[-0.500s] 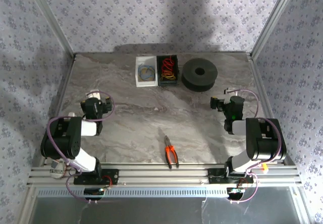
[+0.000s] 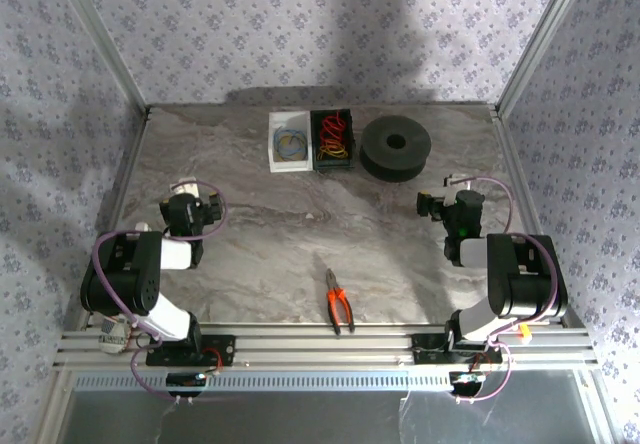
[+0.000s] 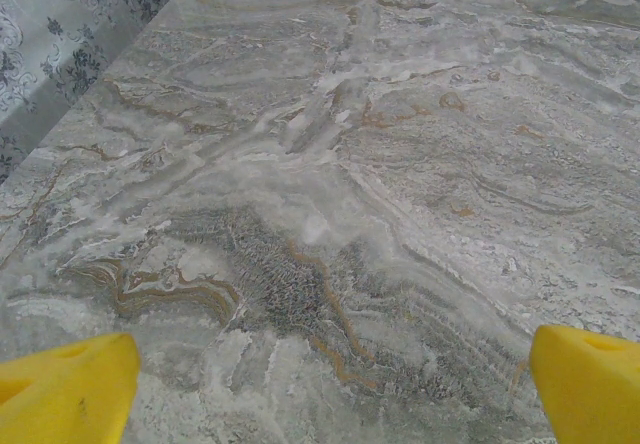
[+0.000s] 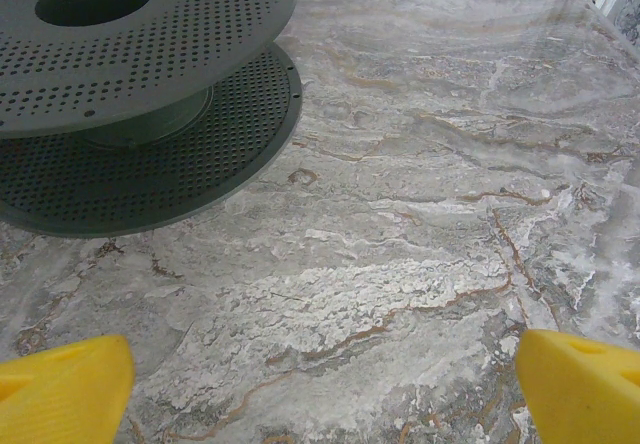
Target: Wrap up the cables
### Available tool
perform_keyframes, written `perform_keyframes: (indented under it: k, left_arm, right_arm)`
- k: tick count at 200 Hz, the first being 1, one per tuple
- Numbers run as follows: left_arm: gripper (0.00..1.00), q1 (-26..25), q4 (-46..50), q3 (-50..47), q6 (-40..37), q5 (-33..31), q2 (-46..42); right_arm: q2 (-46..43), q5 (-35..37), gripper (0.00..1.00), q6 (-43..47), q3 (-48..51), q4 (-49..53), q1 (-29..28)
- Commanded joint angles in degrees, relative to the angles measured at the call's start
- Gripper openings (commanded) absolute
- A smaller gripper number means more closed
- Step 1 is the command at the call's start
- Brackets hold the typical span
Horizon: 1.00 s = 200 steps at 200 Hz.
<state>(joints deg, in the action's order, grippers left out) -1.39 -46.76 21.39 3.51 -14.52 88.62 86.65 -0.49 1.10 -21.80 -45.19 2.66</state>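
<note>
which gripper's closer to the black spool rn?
Right. The right gripper sits just near-right of the spool; the left gripper is well off to the spool's left.

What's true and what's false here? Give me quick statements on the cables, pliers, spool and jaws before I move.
1. The cables lie in the black and white trays at the table's far edge. True.
2. The pliers lie beside the spool. False: they lie near the arms' bases, far from it.
3. Both the left jaws and right jaws are open, holding nothing. True.
4. The right jaws grip the spool. False: it rests on the table, untouched.
</note>
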Motion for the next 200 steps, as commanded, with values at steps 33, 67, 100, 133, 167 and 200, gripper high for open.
perform_keyframes:
  k: [33,67,100,133,167,200]
  left_arm:
    - [1.0,0.34,-2.02,1.29,-0.08,0.77,-0.73]
    - [1.0,0.44,-1.93,1.33,-0.07,0.86,-0.73]
    - [1.0,0.51,-2.0,1.29,-0.05,0.83,-0.67]
    - [0.96,0.23,22.22,12.22,1.24,-0.79,-6.17]
    - [0.98,0.12,59.55,34.6,9.38,0.12,-2.7]
    - [1.0,-0.2,80.61,49.45,11.41,11.09,4.74]
  right_arm:
    - [0.47,-0.62,1.0,0.57,-1.39,0.63,0.07]
    - [0.45,-0.67,1.0,0.57,-1.35,0.61,0.09]
    - [0.24,-0.23,1.0,0.59,-1.13,0.22,0.01]
    - [-6.07,1.79,1.0,-2.18,-7.99,18.45,0.61]
    - [-12.05,-9.78,1.0,-12.15,-11.52,28.22,2.93]
    - [-9.66,-19.87,1.0,-28.81,-11.37,21.09,4.61]
